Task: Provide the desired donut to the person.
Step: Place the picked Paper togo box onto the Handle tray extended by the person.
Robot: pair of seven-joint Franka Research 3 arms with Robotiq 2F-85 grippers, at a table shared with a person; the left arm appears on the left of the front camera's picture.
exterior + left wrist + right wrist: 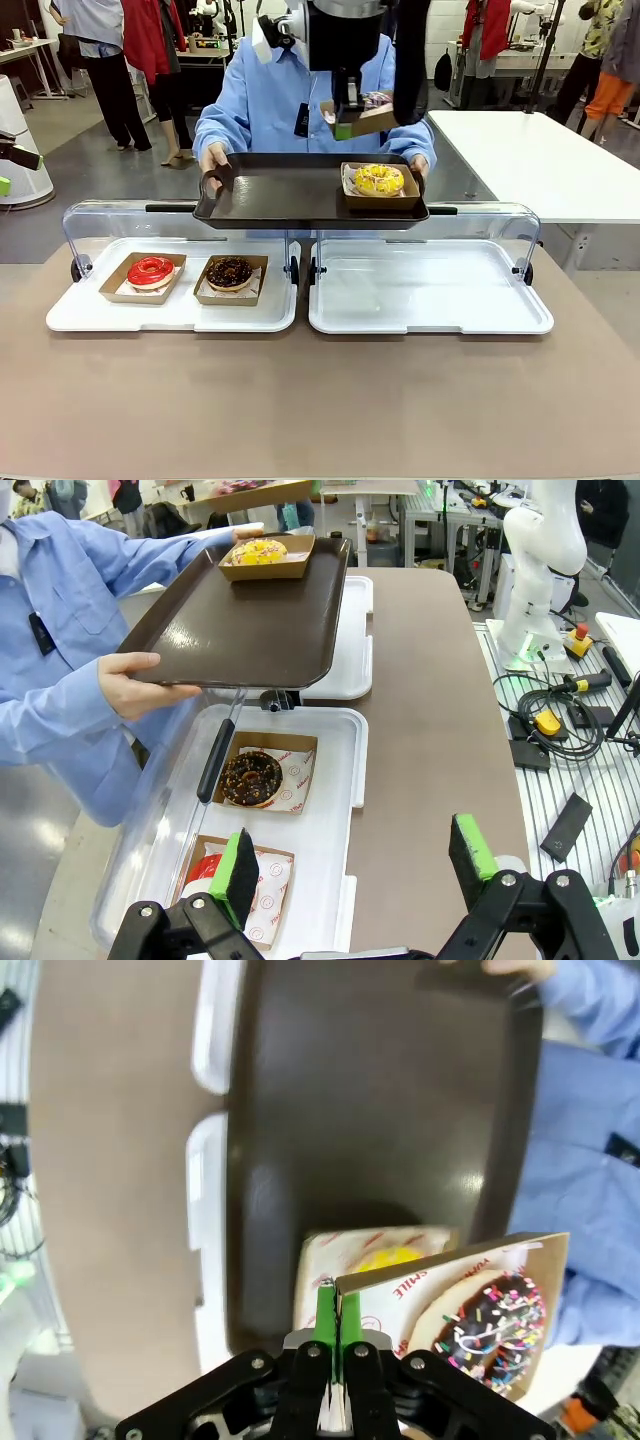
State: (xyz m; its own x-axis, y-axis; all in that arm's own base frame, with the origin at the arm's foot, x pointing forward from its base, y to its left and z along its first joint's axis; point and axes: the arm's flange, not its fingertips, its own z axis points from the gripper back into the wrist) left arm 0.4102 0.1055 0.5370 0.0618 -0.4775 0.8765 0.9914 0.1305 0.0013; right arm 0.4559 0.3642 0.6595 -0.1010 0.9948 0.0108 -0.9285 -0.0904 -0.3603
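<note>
Brown plastic serving tray (290, 190), held level by the person in a light blue shirt (262, 95), one hand (214, 160) on each end, above the far edge of my table (320, 400).
On that tray, right end: yellow-iced donut in a shallow cardboard tray (379, 181).
My right gripper (335, 1310), raised over the tray's right end: green pads pressed together on the rim of a tilted cardboard tray (470, 1270) carrying a chocolate-iced donut with coloured sprinkles (495, 1325). From the front I see that cardboard tray (368, 120) hanging above the yellow donut, not touching it.
My left gripper (355, 865): fingers spread, nothing between them, off to the left of the left white tray (330, 830).
Left white tray holds a red-glazed donut (150, 270) and a dark chocolate donut (229, 272), each in cardboard, side by side.
Right white tray (430, 290).
</note>
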